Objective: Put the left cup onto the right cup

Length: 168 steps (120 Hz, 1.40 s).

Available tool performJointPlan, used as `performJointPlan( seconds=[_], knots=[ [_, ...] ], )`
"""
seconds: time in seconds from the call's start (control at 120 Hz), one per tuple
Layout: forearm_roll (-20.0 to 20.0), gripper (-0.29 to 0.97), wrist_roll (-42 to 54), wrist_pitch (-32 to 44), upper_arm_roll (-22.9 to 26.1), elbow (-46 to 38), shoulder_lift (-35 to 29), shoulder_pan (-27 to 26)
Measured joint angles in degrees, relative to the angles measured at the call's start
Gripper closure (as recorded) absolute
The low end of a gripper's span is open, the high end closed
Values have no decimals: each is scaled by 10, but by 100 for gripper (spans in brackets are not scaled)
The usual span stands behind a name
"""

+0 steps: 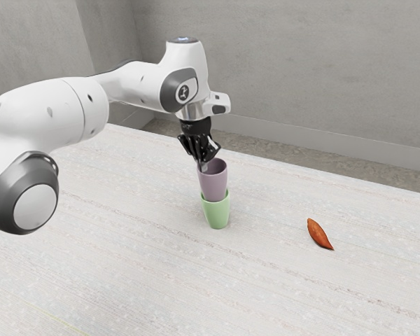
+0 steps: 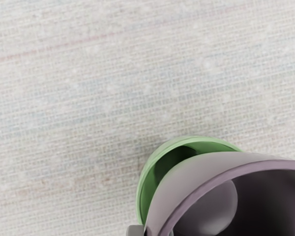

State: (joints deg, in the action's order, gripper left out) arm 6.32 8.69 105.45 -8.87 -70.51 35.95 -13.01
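Purple on green: the purple cup (image 1: 214, 180) has its base sunk into the mouth of the green cup (image 1: 217, 212), and the pair stands as a short stack near the middle of the pale table (image 1: 126, 273). The purple one leans a touch, its rim tipped toward the arm. That makes sense, because the gripper (image 1: 204, 155) comes down at a slant from the exterior view's upper left and takes the cup by the near side of its rim rather than around its body. A rim pinch like this leaves the cup's lower part free to slide into the other cup, with nothing of the hand in the way. The black fingers (image 1: 198, 149) stand only narrowly apart, one inside the lip and one outside as far as I can make out, clamped on that thin wall, so the cup reads as gripped, not let go. From the wrist, the purple cup's open mouth looms right under the hand, and a crescent of green rim (image 2: 155, 167) peeks out past it, so the two are nested but not quite centred. Off toward the exterior view's right, well apart from the stack, lies a small orange object (image 1: 320, 234) that nothing touches. By my judgement the placing is all but made — opening the hand is what remains.
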Motion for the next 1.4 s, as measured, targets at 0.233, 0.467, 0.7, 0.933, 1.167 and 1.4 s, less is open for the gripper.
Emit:
performJointPlan(
  seconds=[0.233,0.467,0.7,0.933,1.167,1.4],
  knots=[
    [2,77,-1,1,0,-1,1,0],
    [8,59,-1,1,0,-4,1,0],
    [12,36,0,0,0,-11,-18,0],
    [11,19,0,-8,-4,-25,-71,-3],
    [6,8,0,-38,-13,-66,-164,2],
    [2,5,0,-84,-29,-118,-263,16]
  ],
)
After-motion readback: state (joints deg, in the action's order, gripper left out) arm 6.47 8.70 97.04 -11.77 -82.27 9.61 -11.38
